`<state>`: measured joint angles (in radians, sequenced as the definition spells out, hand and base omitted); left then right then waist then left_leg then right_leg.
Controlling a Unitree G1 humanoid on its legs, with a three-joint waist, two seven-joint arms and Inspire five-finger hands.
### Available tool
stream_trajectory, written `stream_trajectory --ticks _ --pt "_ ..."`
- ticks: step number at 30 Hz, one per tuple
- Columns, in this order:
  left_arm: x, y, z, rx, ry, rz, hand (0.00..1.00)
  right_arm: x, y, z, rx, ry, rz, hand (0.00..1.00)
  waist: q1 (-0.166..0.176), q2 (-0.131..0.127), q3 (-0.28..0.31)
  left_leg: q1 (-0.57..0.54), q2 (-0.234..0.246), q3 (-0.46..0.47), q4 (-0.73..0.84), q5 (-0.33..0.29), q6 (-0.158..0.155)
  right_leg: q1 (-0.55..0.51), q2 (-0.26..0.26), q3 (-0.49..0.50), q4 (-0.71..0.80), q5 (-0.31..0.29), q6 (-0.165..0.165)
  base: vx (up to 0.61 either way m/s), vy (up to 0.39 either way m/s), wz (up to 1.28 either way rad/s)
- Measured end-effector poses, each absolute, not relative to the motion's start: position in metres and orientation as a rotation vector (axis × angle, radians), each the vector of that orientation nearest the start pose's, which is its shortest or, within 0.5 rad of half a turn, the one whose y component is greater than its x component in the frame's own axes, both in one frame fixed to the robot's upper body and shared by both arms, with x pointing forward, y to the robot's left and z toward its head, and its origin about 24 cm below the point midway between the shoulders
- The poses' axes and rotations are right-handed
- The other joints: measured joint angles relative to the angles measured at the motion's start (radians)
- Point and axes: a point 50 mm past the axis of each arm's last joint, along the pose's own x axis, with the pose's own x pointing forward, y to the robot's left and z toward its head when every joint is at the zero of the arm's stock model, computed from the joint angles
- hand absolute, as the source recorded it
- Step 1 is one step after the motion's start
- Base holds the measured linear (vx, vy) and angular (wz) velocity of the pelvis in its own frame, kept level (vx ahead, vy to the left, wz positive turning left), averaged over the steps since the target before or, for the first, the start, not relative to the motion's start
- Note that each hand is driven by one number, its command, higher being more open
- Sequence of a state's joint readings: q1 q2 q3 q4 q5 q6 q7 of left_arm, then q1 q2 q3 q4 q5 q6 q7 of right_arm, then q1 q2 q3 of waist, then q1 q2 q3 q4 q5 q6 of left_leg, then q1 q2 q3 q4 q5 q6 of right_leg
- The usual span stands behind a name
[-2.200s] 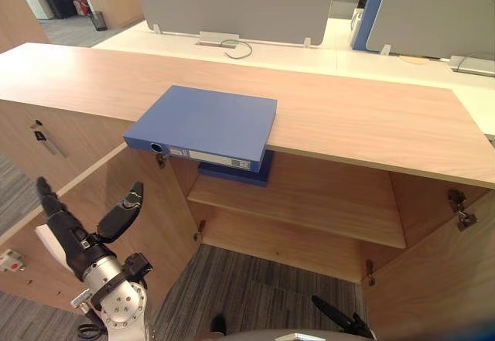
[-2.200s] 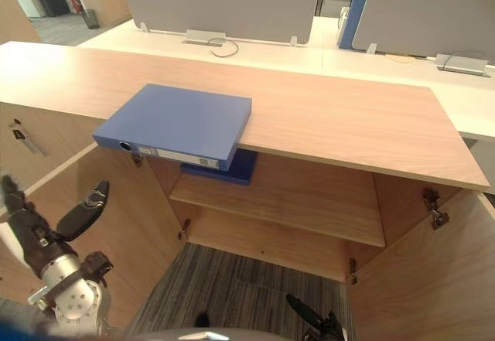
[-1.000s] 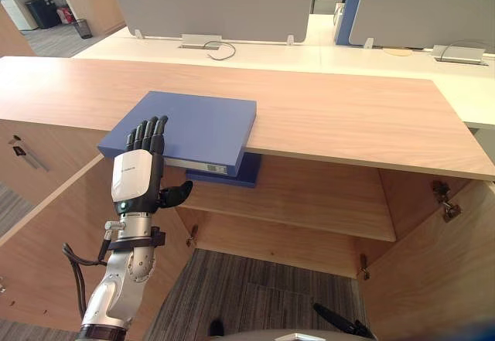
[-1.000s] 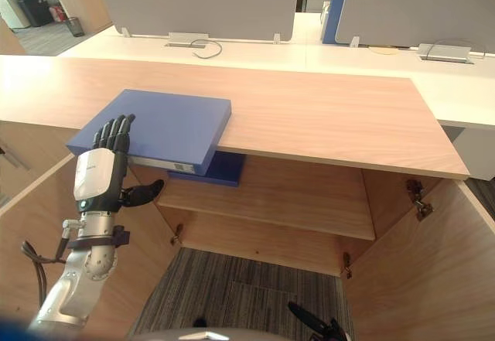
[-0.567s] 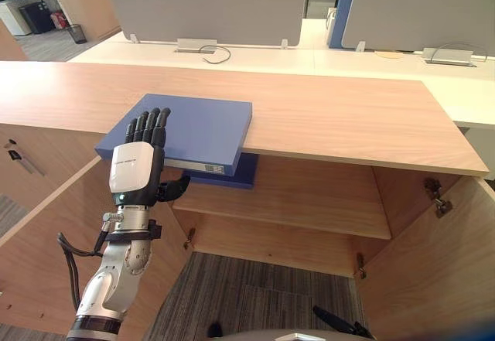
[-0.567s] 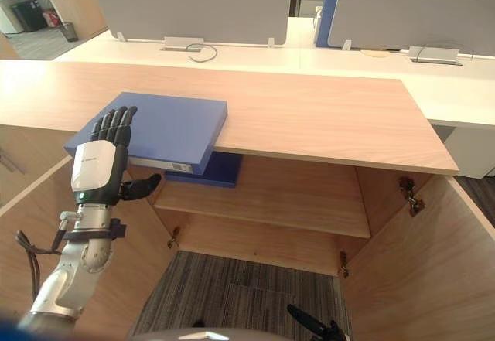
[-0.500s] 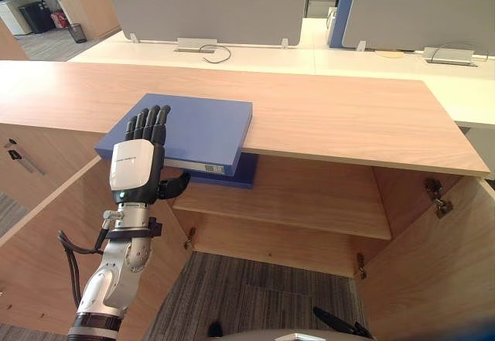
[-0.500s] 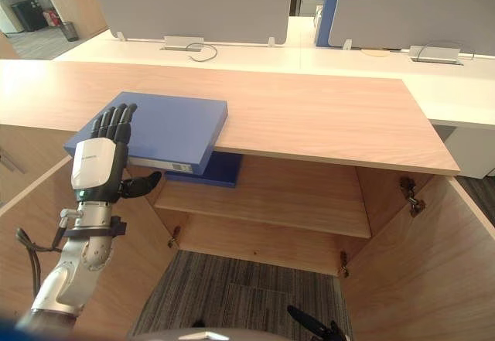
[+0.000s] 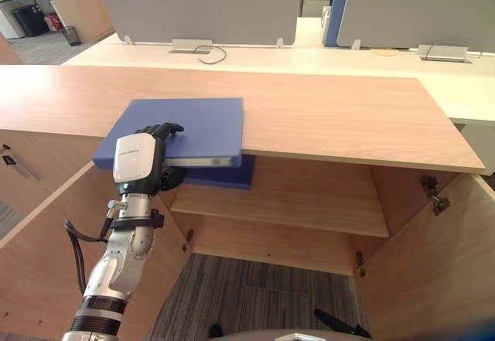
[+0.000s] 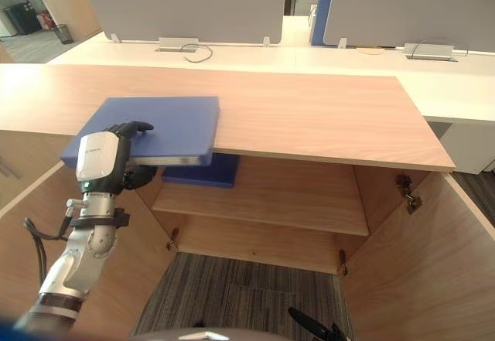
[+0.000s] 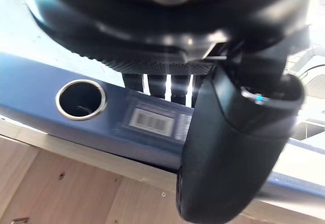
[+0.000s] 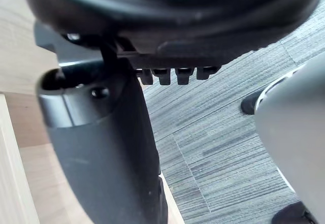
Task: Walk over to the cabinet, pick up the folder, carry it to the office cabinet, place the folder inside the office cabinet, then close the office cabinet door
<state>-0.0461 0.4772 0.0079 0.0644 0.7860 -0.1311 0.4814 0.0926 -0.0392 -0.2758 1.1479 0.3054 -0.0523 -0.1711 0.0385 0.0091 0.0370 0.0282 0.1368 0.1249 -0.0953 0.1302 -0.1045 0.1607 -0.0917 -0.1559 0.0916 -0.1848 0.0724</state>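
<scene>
On the left part of the long light-wood cabinet top (image 9: 332, 117) lies one flat blue lever-arch folder (image 9: 193, 121), its near spine edge jutting out over the front lip. The spine carries one metal-ringed finger hole (image 11: 80, 99) and one barcode label (image 11: 152, 121). The left hand (image 9: 138, 159) is clamped on that near edge: its fingers (image 9: 166, 128) curl over the folder's top face and the thumb is tucked beneath.

Blue folders number three in all. The second blue folder (image 9: 224, 175) lies flat on the single wooden shelf (image 9: 294, 198) inside the cabinet, directly under the held one. The third blue folder (image 9: 334, 24) stands upright on the white desk (image 9: 309, 55) behind the cabinet.

Two wooden cabinet doors stand open, the left door (image 9: 39, 233) close beside the left arm and the right door (image 9: 441, 271) at the far side. The rest of the shelf is bare wood.

Two grey divider screens (image 9: 201, 12) (image 9: 418, 12) stand along the white desk, with one looping black cable (image 9: 207, 53) at the foot of the left screen. Grey striped carpet (image 9: 255, 302) covers the floor in front of the cabinet.

The right hand (image 12: 167, 16) hangs low over that carpet, well apart from the folder, fingers relaxed and holding nothing.
</scene>
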Motion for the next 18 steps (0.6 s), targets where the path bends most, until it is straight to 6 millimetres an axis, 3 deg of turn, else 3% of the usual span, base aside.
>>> stream_trajectory --ticks 6,11,14,16,18 --pt "0.265 0.237 0.110 1.171 -0.476 0.413 0.00 0.062 -0.205 -0.169 0.289 1.160 -0.661 1.00 -0.016 0.001 -0.001 0.005 0.000 0.009 0.000 -0.005 -0.002 0.000 -0.001 0.010 0.000 0.000 0.000 0.01 0.011 -0.05" --pt "0.250 0.223 0.109 0.984 -0.479 0.475 0.00 0.062 -0.204 -0.170 0.289 1.162 -0.659 1.00 -0.016 -0.005 0.003 0.006 -0.001 0.019 0.000 -0.010 -0.003 -0.002 -0.003 0.018 -0.006 0.000 0.000 0.03 0.015 -0.05" --pt "0.235 0.208 0.110 0.806 -0.510 0.483 0.00 0.063 -0.202 -0.170 0.282 1.163 -0.656 1.00 -0.016 -0.009 0.005 0.006 -0.002 0.022 0.000 -0.011 -0.004 -0.003 -0.004 0.020 -0.006 0.000 0.000 0.01 0.005 -0.02" --pt "0.224 0.199 0.117 0.580 -0.548 0.470 0.00 0.066 -0.201 -0.169 0.230 1.164 -0.613 1.00 -0.015 -0.009 0.005 0.008 0.000 0.032 0.001 -0.011 -0.004 -0.008 -0.004 0.032 -0.003 0.001 -0.001 0.01 0.010 -0.14" --pt "0.210 0.194 0.127 0.166 -0.597 0.432 0.00 0.077 -0.197 -0.164 0.223 1.098 -0.550 1.00 -0.016 -0.008 0.003 0.012 0.004 0.056 0.002 -0.010 -0.003 -0.025 -0.003 0.057 0.012 0.002 -0.002 -0.01 0.014 -0.30"
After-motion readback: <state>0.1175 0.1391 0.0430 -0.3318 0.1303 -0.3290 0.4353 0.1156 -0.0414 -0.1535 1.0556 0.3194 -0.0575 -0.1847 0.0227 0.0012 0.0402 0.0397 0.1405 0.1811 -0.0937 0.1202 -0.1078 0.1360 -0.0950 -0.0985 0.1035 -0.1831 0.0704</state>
